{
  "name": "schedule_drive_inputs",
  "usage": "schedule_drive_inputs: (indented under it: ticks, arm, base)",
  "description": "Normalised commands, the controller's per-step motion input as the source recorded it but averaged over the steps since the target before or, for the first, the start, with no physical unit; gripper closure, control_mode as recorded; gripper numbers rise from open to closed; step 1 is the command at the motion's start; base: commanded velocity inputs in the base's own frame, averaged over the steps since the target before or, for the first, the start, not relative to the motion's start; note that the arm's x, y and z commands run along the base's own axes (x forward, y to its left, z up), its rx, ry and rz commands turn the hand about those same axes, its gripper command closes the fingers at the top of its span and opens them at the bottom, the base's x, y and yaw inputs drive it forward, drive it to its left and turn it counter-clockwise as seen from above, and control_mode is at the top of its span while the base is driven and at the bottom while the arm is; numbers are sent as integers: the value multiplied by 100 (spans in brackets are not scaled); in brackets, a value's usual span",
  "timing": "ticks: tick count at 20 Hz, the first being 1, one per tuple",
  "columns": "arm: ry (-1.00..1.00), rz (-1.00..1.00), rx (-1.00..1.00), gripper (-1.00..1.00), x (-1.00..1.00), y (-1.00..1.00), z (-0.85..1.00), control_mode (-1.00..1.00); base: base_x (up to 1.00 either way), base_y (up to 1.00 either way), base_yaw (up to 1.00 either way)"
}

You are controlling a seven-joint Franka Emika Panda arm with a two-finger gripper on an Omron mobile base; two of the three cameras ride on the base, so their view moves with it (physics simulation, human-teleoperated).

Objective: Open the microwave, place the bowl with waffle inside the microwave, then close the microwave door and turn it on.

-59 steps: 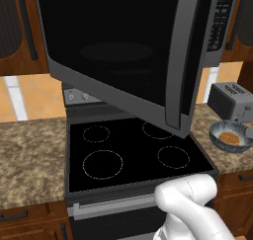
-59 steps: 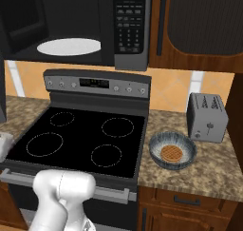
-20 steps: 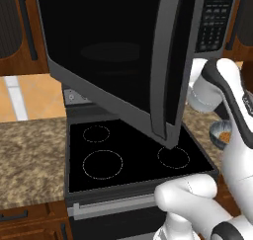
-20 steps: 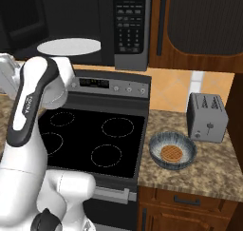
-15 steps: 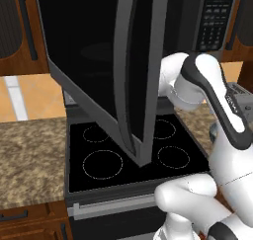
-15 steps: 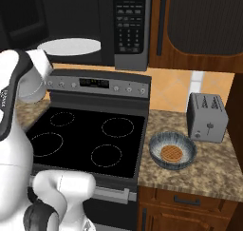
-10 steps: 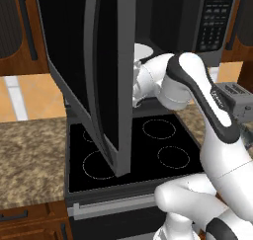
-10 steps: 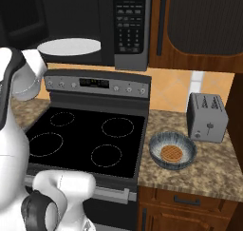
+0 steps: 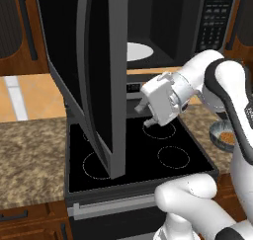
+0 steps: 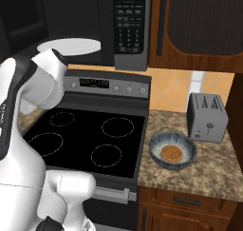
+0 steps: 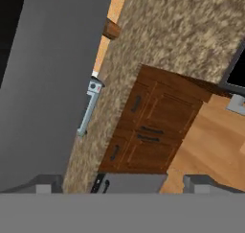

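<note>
Microwave (image 9: 173, 21): upper part of the left base view, above the stove; cavity exposed, white turntable (image 9: 136, 51) visible inside. Keypad panel (image 10: 129, 28) at upper centre of the right base view.

Microwave door (image 9: 99, 71): swung wide open, seen nearly edge-on, running from the top left-centre down to mid-frame in the left base view, over the stove's left burners. In the hand view a broad flat grey surface, apparently the door, takes up the left side.

Tool (image 9: 143, 114): centre of the left base view, just right of the door's edge, above the stove top (image 9: 143, 155). Fingertips (image 11: 43, 183) sit wide apart at the lower corners of the hand view, nothing between them; released.

Bowl (image 10: 172, 150): on the granite worktop (image 10: 209, 173), right of the stove, lower right of centre in the right base view; upright. Also at the right edge of the left base view, partly behind the arm.

Waffle (image 10: 171, 153): lying flat inside the bowl.

Toaster (image 10: 206, 117): on the worktop behind and to the right of the bowl, near but apart.
</note>
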Motion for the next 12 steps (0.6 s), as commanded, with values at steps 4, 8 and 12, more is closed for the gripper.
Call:
schedule_drive_inputs:
  ticks: [4,8,12]
  arm:
    - [0,-1,-49,-100,-6,-100,-68,-100]
    - [0,0,-49,-100,0,-100,-66,-100]
    - [0,0,-51,-100,0,-100,-57,-100]
  base:
    - [0,0,0]
    - [0,0,0]
    - [0,0,0]
